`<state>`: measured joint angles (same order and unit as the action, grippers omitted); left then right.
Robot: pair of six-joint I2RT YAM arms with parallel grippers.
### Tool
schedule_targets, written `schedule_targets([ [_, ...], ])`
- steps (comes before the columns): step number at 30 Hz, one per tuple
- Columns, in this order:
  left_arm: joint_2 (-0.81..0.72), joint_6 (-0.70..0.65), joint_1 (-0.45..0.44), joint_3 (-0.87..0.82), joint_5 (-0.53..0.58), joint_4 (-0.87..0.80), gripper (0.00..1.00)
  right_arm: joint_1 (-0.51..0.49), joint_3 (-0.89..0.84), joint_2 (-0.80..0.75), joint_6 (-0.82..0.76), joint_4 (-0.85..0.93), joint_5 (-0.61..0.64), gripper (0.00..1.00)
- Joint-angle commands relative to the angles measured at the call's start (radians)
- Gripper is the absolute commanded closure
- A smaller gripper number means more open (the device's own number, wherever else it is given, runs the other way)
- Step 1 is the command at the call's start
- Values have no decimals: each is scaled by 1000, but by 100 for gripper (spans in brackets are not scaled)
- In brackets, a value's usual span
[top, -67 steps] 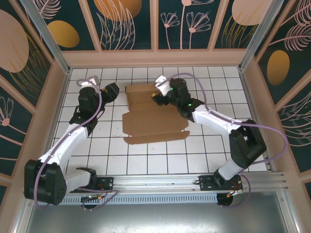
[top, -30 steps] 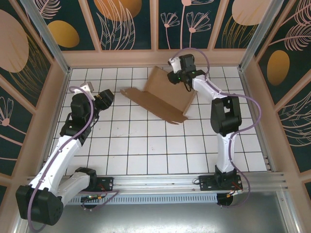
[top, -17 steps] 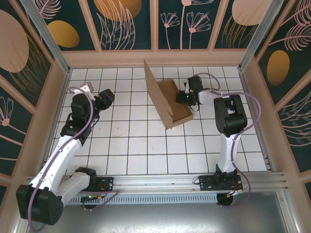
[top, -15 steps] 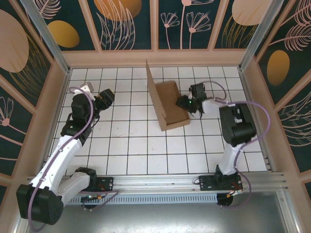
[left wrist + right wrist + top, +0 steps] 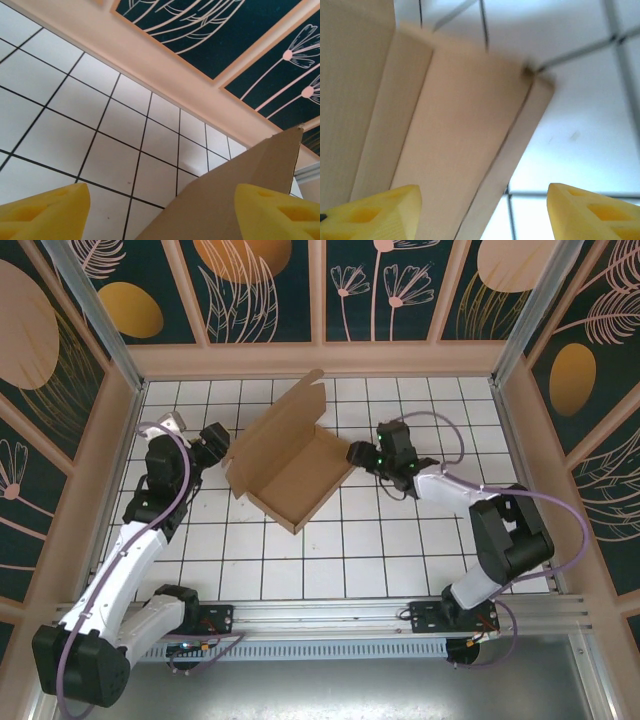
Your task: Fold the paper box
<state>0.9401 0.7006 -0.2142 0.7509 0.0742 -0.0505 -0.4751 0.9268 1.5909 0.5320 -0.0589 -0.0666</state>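
Observation:
The paper box [image 5: 300,478] is brown cardboard, lying left of the table's middle as a shallow tray, turned diagonally. Its lid panel [image 5: 275,425] stands up along the far-left side. My left gripper [image 5: 219,445] is open just left of the box's left corner. In the left wrist view a cardboard panel [image 5: 225,200] rises between its yellow fingertips [image 5: 47,212]. My right gripper [image 5: 357,453] is open at the box's right corner. In the right wrist view the box's side flaps [image 5: 455,135] lie close ahead of the open right gripper [image 5: 482,210], untouched by its fingers.
The floor is white tiles [image 5: 400,550] with black grid lines. Beige-framed dark teal walls close in the back [image 5: 320,360] and both sides [image 5: 110,440]. A metal rail [image 5: 330,615] with the arm bases runs along the near edge.
The box lay opened out at the back centre and now lies left of centre with its lid raised. My right gripper closed a little. The left gripper opened a little wider.

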Motion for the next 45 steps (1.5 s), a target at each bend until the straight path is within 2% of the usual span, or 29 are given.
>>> schedule_targets([
  [1, -35, -8, 2, -30, 59, -34, 24, -8, 146, 91, -442, 23, 11, 34],
  [4, -65, -6, 3, -55, 86, -49, 24, -4, 272, 209, -590, 60, -95, 32],
  [7, -90, 7, 2, -80, 105, -63, 25, -3, 416, 349, -636, 131, -116, 32],
  [12, -137, 9, 2, -114, 114, -72, 25, -9, 563, 509, -663, 205, -66, 42],
  [13, -138, 1, 2, -116, 112, -74, 25, -8, 572, 526, -660, 207, -59, 46],
  [16, -138, -16, 2, -114, 112, -71, 25, -7, 579, 548, -635, 204, -35, 56],
  [20, -125, -46, 3, -106, 100, -39, 24, -5, 492, 503, -596, 140, 23, 69],
  [25, -87, -127, 2, -76, 84, 36, 25, 18, 346, 403, -508, 98, 103, 77],
  [28, -43, -176, 2, -66, 21, 100, 25, 32, 240, 346, -456, 67, 129, 76],
  [31, 19, -126, 2, -50, 13, 132, 26, 46, 156, 288, -383, 49, 145, 77],
  [33, 61, -88, 2, -54, -10, 176, 33, 54, 90, 224, -304, 20, 157, 78],
  [35, 87, -111, 2, -61, -52, 225, 36, 59, 24, 162, -240, -22, 172, 77],
  [39, 94, -130, 2, -102, -62, 338, 40, 65, -39, 55, -225, -77, 150, 58],
  [41, 94, -86, 1, -111, -22, 368, 43, 75, -74, -23, -237, -134, 118, 48],
  [43, 92, -81, 2, -115, 29, 390, 44, 110, -114, -111, -241, -212, 34, 44],
  [44, 93, -168, 2, -112, 5, 412, 43, 136, -137, -157, -249, -271, -31, 44],
  [45, 97, -299, 2, -106, -82, 429, 39, 167, -162, -190, -262, -346, -119, 44],
])
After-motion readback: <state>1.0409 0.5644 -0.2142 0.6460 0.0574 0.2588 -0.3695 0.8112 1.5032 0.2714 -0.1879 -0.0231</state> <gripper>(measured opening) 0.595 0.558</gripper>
